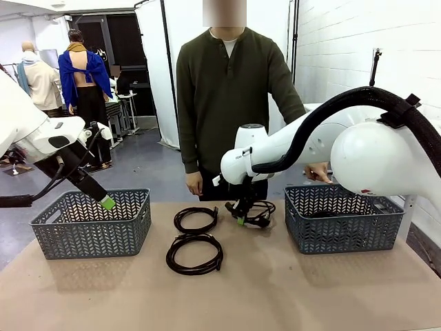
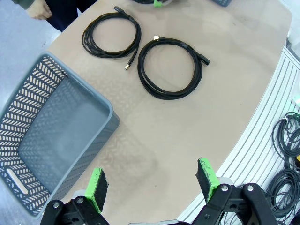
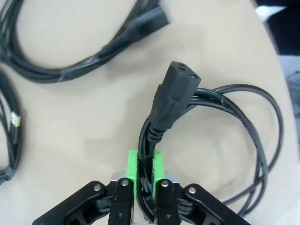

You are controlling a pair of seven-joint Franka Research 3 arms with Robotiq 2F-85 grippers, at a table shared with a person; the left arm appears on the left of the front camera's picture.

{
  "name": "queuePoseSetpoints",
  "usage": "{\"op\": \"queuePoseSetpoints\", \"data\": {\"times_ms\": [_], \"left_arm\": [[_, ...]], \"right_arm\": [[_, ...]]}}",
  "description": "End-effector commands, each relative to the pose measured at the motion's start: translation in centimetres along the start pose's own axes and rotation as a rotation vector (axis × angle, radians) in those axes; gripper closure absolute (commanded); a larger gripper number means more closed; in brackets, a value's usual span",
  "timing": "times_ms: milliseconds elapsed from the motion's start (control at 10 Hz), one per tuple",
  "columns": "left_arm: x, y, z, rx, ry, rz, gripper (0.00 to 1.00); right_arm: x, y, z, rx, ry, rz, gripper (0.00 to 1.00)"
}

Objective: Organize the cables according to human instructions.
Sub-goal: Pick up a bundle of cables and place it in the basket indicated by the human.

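Observation:
Two black cable coils lie on the tan table (image 1: 275, 289), one farther (image 1: 196, 219) and one nearer (image 1: 194, 254); the left wrist view shows them too (image 2: 111, 33) (image 2: 171, 68). Right of them lies a third cable (image 1: 260, 214) ending in a chunky plug (image 3: 176, 93). My right gripper (image 1: 241, 215) (image 3: 146, 171) is shut on this cable's cord just behind the plug, low at the table. Over the left basket (image 1: 89, 224) my left gripper (image 1: 105, 201) (image 2: 152, 180) hangs open with nothing in it. The human (image 1: 231, 96) stands at the far edge, hands low.
A second grey basket (image 1: 343, 219) stands at the right, beside my right arm. In the left wrist view the left basket (image 2: 51, 136) is bare inside. More thick black cord (image 3: 89, 58) lies just beyond the plug. The table's near half is free.

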State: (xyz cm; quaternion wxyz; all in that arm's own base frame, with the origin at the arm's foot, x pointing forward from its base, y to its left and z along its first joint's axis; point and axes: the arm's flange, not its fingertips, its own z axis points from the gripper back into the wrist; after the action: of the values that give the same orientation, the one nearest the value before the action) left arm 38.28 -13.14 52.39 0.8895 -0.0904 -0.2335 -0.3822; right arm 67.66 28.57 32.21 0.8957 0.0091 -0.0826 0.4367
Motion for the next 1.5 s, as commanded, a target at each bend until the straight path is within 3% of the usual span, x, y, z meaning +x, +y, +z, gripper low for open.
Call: {"op": "queuePoseSetpoints", "data": {"times_ms": [0, 400, 800, 1100, 1400], "left_arm": [[-0.2, 0.2, 0.0, -0.013, -0.016, -0.006, 0.0], [-0.2, 0.2, 0.0, -0.013, -0.016, -0.006, 0.0], [-0.2, 0.2, 0.0, -0.013, -0.016, -0.006, 0.0], [-0.2, 0.2, 0.0, -0.013, -0.016, -0.006, 0.0], [-0.2, 0.2, 0.0, -0.013, -0.016, -0.006, 0.0]], "right_arm": [[0.6, 0.0, 3.1, -0.091, -0.011, -0.009, 1.0], [0.7, 1.2, 9.0, 0.014, -0.064, 0.209, 1.0], [-2.0, 2.5, 15.1, -0.001, -0.045, 0.538, 1.0], [-5.7, 2.1, 17.3, -0.003, -0.001, 0.73, 1.0], [-7.2, 2.5, 17.2, 0.04, 0.015, 0.782, 1.0]]}}
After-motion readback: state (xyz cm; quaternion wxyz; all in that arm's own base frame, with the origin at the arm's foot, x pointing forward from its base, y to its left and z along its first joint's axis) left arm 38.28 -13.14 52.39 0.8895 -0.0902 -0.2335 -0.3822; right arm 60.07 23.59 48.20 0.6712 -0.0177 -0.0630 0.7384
